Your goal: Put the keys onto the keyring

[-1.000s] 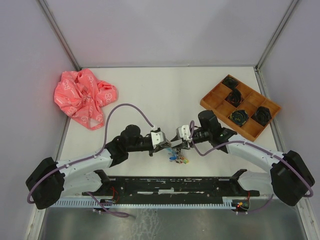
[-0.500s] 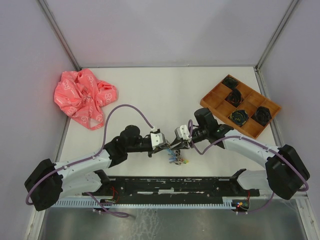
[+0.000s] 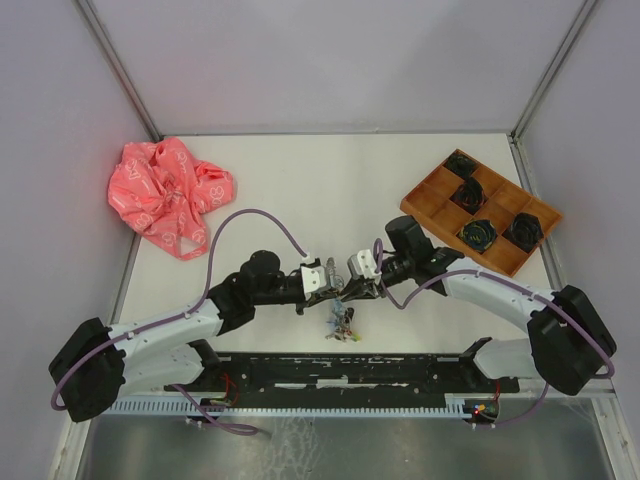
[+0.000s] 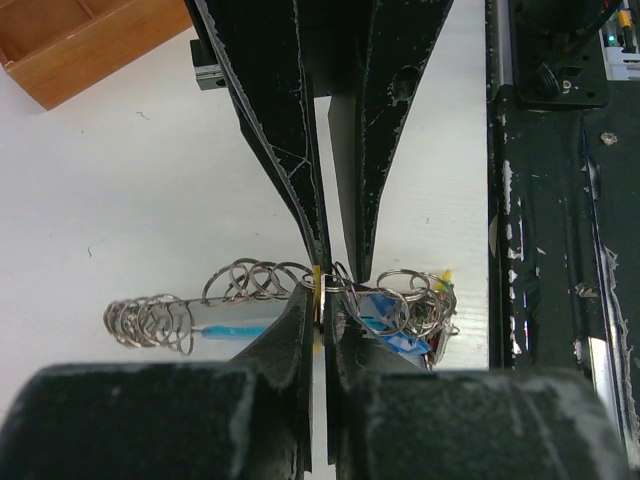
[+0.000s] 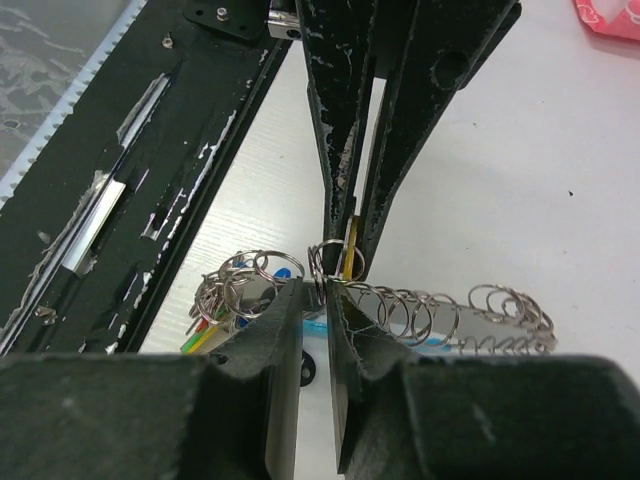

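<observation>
Two tools meet tip to tip at the counter's (image 3: 330, 190) near middle: left tool (image 4: 319, 300) pinched narrow on the keyring (image 5: 318, 250), keys (image 3: 341, 322) bunched just below, right tool (image 5: 315, 290) still closing on the same ring; risk: opposing pull or twist springs the thin wire loose, dropping the bunch.

From above, the keys (image 3: 342, 322) are too small to tell apart.
</observation>
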Tool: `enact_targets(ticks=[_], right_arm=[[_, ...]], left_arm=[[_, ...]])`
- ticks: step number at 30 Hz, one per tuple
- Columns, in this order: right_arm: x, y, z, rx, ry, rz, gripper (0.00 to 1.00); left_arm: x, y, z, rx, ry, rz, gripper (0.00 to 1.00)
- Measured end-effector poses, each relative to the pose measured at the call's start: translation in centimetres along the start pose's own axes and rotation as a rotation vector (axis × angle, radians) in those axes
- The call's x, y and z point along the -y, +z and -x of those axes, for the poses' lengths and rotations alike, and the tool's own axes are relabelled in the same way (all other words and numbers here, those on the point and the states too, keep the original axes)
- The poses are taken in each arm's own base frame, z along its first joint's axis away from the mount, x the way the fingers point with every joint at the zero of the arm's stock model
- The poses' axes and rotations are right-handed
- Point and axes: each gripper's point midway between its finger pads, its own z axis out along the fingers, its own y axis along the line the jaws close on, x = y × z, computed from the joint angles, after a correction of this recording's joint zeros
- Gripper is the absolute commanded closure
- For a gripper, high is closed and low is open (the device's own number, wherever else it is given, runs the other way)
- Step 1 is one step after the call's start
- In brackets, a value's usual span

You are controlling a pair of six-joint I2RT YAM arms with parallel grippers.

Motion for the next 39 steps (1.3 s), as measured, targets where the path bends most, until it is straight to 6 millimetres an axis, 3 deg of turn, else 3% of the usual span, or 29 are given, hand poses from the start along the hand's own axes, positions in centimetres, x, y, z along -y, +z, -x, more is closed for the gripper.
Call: enact_targets(ticks=[3, 8, 16, 24, 31, 39], right_arm=[[0.1, 0.1, 0.1, 0.002, 0.013, -0.006, 0.83], [0.8, 0.2, 0.3, 0.004, 0.043, -0.040, 0.99], [1.8, -0.3, 0.9, 0.017, 0.048, -0.148, 0.99], [2.8, -1.4, 1.6, 0.037, 0.041, -0.290, 0.99], [3.6, -1.8, 1.6, 0.104, 0.079, -0.404, 0.99], [4.2, -1.6, 1.1, 0.197, 0.149, -0.516, 0.99]], left_arm=[[0.0, 0.0, 0.0, 0.001, 0.001, 0.001, 0.97], [-0.3, -0.2, 0.3, 0.006, 0.006, 0.016, 0.97], [-1.4, -1.0, 0.5, 0.007, 0.010, 0.102, 0.97], [-2.0, -2.1, -0.6, 0.010, -0.031, 0.196, 0.97], [-2.1, -1.5, -0.6, 0.033, -0.072, 0.201, 0.97], [-2.3, 0.5, -2.4, 0.012, -0.116, 0.189, 0.97]])
